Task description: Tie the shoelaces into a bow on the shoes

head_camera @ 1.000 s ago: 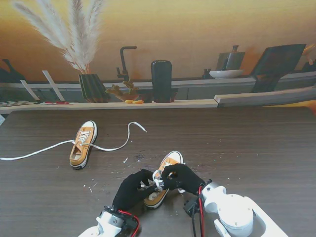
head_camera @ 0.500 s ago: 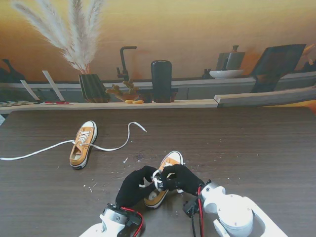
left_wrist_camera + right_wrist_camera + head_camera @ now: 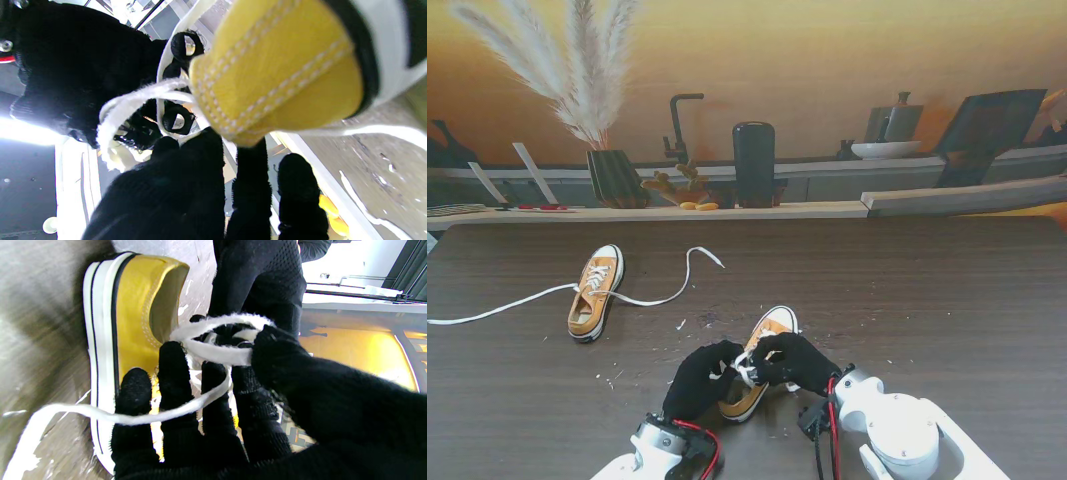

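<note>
Presently, the near shoe (image 3: 762, 360) rests on the table at the lower middle of the stand's frame, set beneath both gloved hands so that its lace (image 3: 745, 368) can be worked over the tongue. The left hand (image 3: 699, 382) is seen with fingers curled around a white loop, while the right hand (image 3: 792, 360) is clamped on a crossing strand, thumb pressed against fingers. A second shoe (image 3: 595, 292) is left in the left middle, its long laces (image 3: 497, 308) spread loose. Shelf clutter along the upper frame is kept well apart; only the crowded fingers are judged an obstruction.
</note>
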Controlling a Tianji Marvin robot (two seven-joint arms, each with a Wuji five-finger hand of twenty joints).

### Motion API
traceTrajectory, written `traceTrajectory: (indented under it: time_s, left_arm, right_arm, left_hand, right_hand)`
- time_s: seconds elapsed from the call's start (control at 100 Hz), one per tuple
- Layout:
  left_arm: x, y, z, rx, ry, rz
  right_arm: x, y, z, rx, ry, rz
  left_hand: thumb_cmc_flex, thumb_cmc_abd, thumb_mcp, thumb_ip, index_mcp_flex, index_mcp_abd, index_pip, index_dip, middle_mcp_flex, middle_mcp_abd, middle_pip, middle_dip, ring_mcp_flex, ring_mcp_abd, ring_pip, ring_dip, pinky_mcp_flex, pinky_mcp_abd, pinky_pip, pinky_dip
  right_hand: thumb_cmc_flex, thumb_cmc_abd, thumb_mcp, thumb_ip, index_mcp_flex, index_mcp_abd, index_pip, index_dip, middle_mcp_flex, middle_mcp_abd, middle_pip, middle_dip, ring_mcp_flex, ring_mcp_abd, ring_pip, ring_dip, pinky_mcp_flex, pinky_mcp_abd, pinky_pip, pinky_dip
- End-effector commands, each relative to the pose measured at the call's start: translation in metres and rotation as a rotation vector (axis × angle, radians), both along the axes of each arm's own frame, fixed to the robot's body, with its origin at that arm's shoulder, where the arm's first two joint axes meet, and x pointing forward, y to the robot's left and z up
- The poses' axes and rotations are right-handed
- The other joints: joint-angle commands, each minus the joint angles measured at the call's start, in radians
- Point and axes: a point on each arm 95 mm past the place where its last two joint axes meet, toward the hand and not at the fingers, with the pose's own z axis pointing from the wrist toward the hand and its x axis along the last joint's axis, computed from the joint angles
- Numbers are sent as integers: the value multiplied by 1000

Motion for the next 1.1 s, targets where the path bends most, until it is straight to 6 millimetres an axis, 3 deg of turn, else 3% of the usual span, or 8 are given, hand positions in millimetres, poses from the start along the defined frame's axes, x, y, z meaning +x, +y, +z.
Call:
traceTrajectory:
  time_s: [0.0,0.16,0.57,1.09]
  left_arm:
    - [-3,-3,0,1,14,-11]
    - [-5,0,0,10,31,14]
    - [-1,17,0,65,82,86]
    - [1,44,-6,146,155,166]
  right_arm:
    - [0,-1,0,-4,0,1]
    - [2,-6,-1,-13,-19,-28]
    - [7,-15,-8,-117,-138,-117]
    - [8,-41,-25,-443,-390,-311]
  left_hand:
    - [60,-47,75,-3,49,-133,51,67,-25,-14,64,-26,22,14,-28,45,-11,-31,-6,22]
    - [59,-90,172,-17,98,-117,72,117,-27,-1,127,-34,15,36,-50,53,-26,-14,-21,19]
    - [61,-72,152,-13,95,-114,65,122,-35,4,119,-36,10,41,-67,57,-30,-15,-20,23]
    - [70,-66,138,-2,97,-107,59,122,-38,10,107,-42,8,44,-81,61,-33,-19,-23,24]
  right_hand:
    - [33,12,-6,29,9,-56,4,27,1,-25,1,-4,-14,3,-11,-7,-6,6,-9,-7]
    - [30,2,4,31,12,-44,10,32,-1,-25,2,-4,-16,3,-11,-7,-6,7,-9,-7]
    - [22,-15,28,28,17,-56,14,28,0,-24,5,-8,-19,15,-30,-17,-11,18,-23,-13]
    - [19,-47,63,32,39,-66,20,33,28,-9,6,-19,4,35,-44,-28,1,47,-22,-23]
